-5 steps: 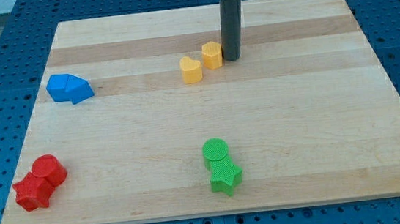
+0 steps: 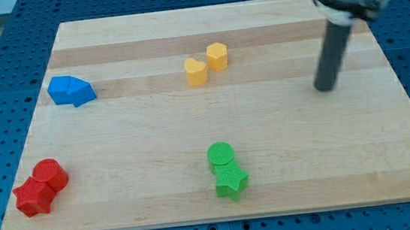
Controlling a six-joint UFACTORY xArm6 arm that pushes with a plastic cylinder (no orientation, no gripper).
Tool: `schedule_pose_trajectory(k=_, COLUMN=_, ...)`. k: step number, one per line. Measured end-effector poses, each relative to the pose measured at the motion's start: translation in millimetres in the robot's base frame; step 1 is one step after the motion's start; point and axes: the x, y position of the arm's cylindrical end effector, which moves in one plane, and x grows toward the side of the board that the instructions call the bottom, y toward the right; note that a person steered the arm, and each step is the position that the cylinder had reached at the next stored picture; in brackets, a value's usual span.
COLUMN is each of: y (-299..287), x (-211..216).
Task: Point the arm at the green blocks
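Two green blocks touch near the view's bottom centre: a green round block (image 2: pixel 221 156) and, just below it, a green star block (image 2: pixel 231 181). My tip (image 2: pixel 326 87) is moving just above the board at the view's right, well above and to the right of the green blocks, touching no block.
Two yellow blocks (image 2: pixel 206 64) sit side by side at the top centre. Two blue blocks (image 2: pixel 70 91) lie together at the left. Two red blocks (image 2: pixel 41 187) sit at the bottom left corner of the wooden board (image 2: pixel 389 150).
My tip has moved from beside the yellow blocks to the right and down the view. No block has moved.
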Motion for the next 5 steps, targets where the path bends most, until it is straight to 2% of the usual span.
schedule_pose_trajectory(k=1, y=3.5, x=78.4)
schedule_pose_trajectory(k=2, y=-22.0, x=143.5)
schedule_pose_trajectory(k=3, y=-39.5, x=156.0)
schedule_pose_trajectory(k=5, y=-144.6, x=155.3)
